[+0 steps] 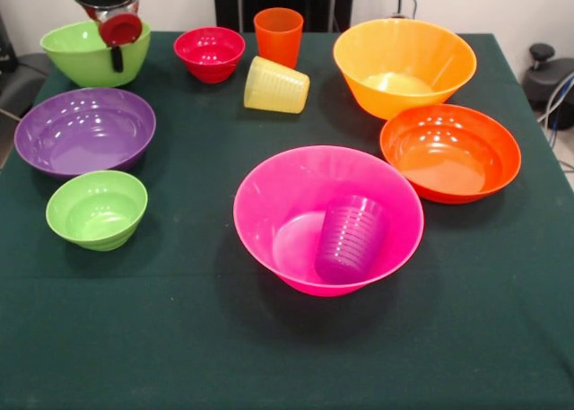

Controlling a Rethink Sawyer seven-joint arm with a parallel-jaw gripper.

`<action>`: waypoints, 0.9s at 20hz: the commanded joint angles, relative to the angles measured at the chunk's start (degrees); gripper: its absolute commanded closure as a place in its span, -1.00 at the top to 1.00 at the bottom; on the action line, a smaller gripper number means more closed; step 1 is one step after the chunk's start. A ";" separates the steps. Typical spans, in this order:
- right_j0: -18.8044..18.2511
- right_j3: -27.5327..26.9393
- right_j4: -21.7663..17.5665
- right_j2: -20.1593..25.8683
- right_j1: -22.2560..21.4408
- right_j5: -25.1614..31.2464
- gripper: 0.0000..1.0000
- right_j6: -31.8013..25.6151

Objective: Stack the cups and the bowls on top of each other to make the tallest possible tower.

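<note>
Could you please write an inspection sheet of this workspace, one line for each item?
Surface: dark green cloth covers the table.
Job's things: purple cup lies tilted inside pink bowl; yellow cup on its side; orange cup upright; six other bowls stand separately, nothing stacked.
Clutter: nothing seen.
Grippers: gripper hangs over the medium green bowl; open or shut cannot be told.
Cables: wires at right edge.
Surroundings: pale wall behind.

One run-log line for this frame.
gripper over medium green bowl | purple cup in pink bowl | yellow cup tipped | nothing stacked
</note>
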 commanded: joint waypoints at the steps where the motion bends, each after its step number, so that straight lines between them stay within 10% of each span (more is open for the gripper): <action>1: 0.30 -1.34 -0.09 8.56 -4.28 6.39 -1.00 -2.60; 18: 1.15 -1.95 -0.59 12.97 -9.57 13.43 -1.00 -5.56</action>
